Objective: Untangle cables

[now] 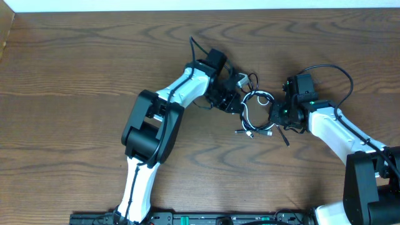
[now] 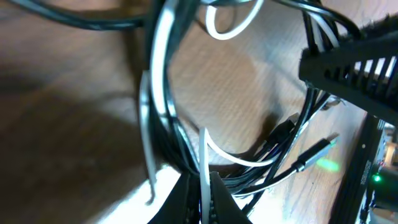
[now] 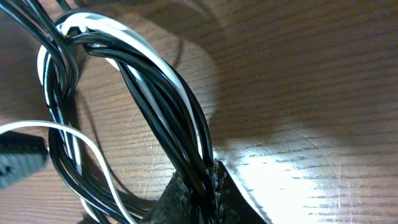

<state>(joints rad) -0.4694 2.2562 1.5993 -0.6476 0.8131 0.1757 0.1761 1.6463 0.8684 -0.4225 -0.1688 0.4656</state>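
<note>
Cables (image 1: pixel 255 114) looped in black-and-white bundle, frame centre, on wooden table (image 1: pixel 75 75). Left claw (image 1: pixel 235 102) clamped on cables' left side; right claw (image 1: pixel 274 116) clamped on right side.

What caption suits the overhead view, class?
Left end effector and right end effector hold a black-and-white cable bundle between them on a wooden table.

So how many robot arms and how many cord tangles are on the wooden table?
White-and-black robot arms: 2 (left arm, right arm)
Tangled bundle of thin black and white cords: 1
Total: 3
</note>
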